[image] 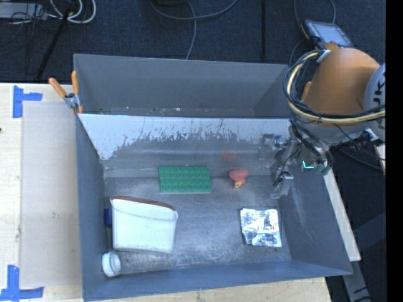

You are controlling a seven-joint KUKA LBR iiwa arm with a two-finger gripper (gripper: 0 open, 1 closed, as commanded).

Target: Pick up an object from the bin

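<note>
My gripper (281, 180) hangs low at the bin's right side, close to the right wall, with nothing seen in it. A small pink-red thing with a yellow underside (238, 176) lies on the floor just to its left. A crumpled silver foil packet (260, 227) lies in front of the gripper, toward the bin's near right corner. Neither touches the gripper.
A green studded flat plate (184, 179) lies mid-bin. A white box with a brown top edge (143, 226) sits at the near left, with a small blue thing (107, 217) at its left side. A small white capped bottle (111, 264) lies in the near left corner.
</note>
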